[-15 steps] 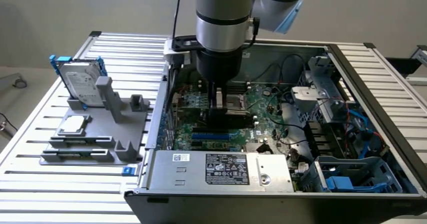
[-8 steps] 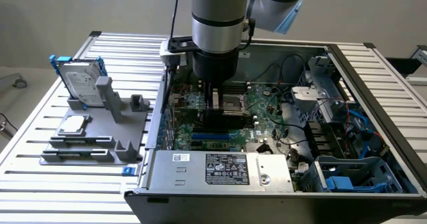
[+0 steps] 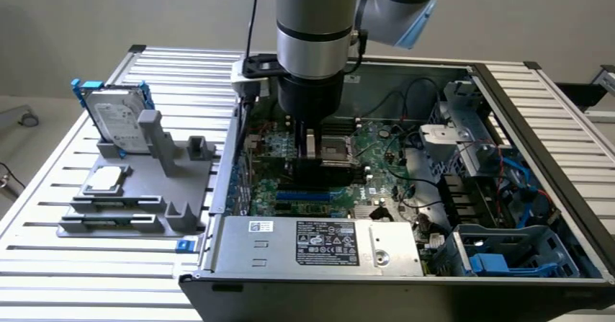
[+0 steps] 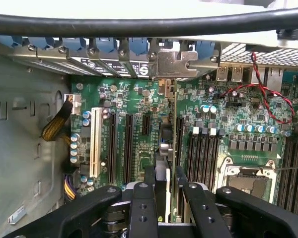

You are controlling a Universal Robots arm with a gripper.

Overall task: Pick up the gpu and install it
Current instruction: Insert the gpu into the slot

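The gpu [image 4: 165, 148] stands on edge inside the open computer case [image 3: 538, 142], over a black slot on the green motherboard [image 4: 139, 104]. In the wrist view I look down its thin edge. Its silvery end bracket [image 4: 176, 63] lies against the row of rear slot covers. My gripper [image 4: 165, 181] is shut on the card, one black finger [image 4: 149, 179] on each side. In the exterior view the gripper [image 3: 310, 148] reaches down into the case, with the dark card [image 3: 322, 169] below it near the processor socket. I cannot tell whether the card is fully seated.
A white slot [image 4: 95, 144] and black slots [image 4: 112, 148] lie beside the card, memory slots [image 4: 203, 153] and the socket [image 4: 248, 181] on its other side. Red-black wires [image 4: 268, 99] hang near. Outside the case, a grey fixture [image 3: 135, 192] holds a blue-framed hard drive [image 3: 115, 117] and a silver chip [image 3: 106, 180].
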